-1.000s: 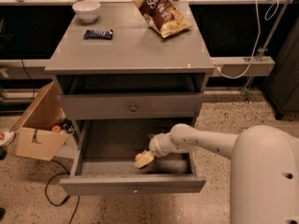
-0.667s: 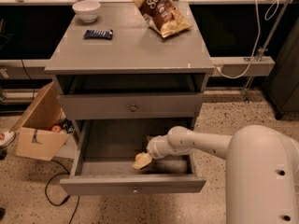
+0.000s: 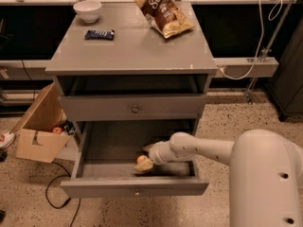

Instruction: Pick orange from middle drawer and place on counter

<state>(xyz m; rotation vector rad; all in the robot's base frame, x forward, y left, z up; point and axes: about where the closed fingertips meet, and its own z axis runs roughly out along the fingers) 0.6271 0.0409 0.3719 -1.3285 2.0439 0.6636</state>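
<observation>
**Item 1: the orange** (image 3: 141,159). Small, round and orange. You find it inside the open middle drawer, on the drawer floor near the front, a little right of centre. Only its upper part shows, because the gripper is right against it.

**Item 2: the gripper** (image 3: 144,163). Cream-coloured, reaching down into the middle drawer from the right. It sits at the orange and touches it. You cannot tell from this view whether it is open or clamped on the fruit.

**Item 3: the arm** (image 3: 203,148). White and rounded. It runs from the robot's large white body (image 3: 265,178) at the near right, over the drawer's right side, to the gripper.

**Item 4: the middle drawer** (image 3: 113,143). Grey, wide and shallow, pulled out toward you. Its flat front carries one small round knob (image 3: 137,191).

**Item 5: the upper drawer front** (image 3: 104,108). Grey and closed, with its own round knob, directly above the open drawer.

**Item 6: the counter** (image 3: 137,51). The cabinet's flat grey top, slightly glossy. On it you have:
- a white bowl (image 3: 87,9) at the far left corner;
- a dark blue wrapped snack bar (image 3: 99,34) just in front of the bowl;
- a brown and yellow chip bag (image 3: 163,14) at the far right, lying tilted.

**Item 7: the cardboard box** (image 3: 35,131). Open, on the speckled floor left of the cabinet. A small red thing (image 3: 57,130) lies among its contents.

**Item 8: a black cable** (image 3: 53,193). It loops on the floor near the drawer's left corner.

**Item 9: a white cable** (image 3: 236,74). It hangs along the rail to the right of the cabinet.
</observation>
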